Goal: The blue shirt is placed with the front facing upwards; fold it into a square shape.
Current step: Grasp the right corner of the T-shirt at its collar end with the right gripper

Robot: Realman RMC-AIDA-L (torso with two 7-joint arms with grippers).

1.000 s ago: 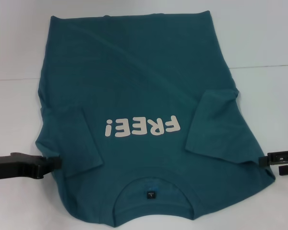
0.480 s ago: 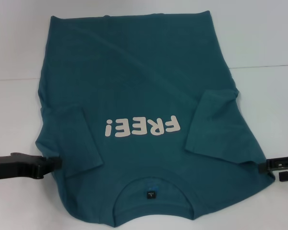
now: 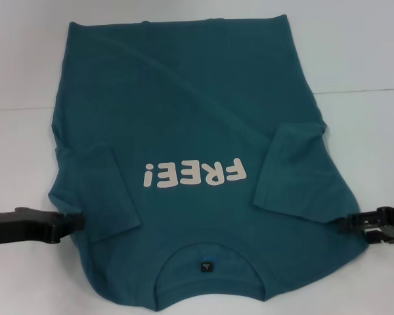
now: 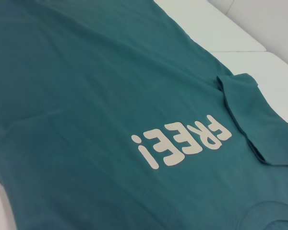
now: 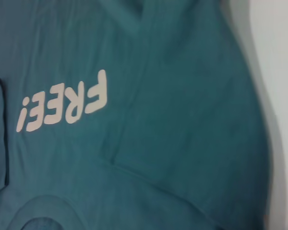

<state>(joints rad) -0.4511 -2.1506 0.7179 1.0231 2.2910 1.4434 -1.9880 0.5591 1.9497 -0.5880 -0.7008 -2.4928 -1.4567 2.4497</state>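
The blue shirt (image 3: 184, 125) lies flat on the white table, front up, with white "FREE!" lettering (image 3: 192, 174) and its round neck (image 3: 207, 266) toward me. Both short sleeves are folded inward onto the body. My left gripper (image 3: 75, 224) is at the shirt's left shoulder edge, low on the table. My right gripper (image 3: 356, 223) is at the shirt's right shoulder edge. The left wrist view shows the lettering (image 4: 180, 143) and the folded right sleeve (image 4: 259, 120). The right wrist view shows the shirt (image 5: 182, 143) close up beside the table.
The white table (image 3: 368, 65) surrounds the shirt, with a seam line running across it at mid height. Bare table shows to the left, to the right and beyond the hem.
My right gripper has moved left, together with the shirt's right shoulder edge. The left gripper and the rest of the shirt have stayed still.
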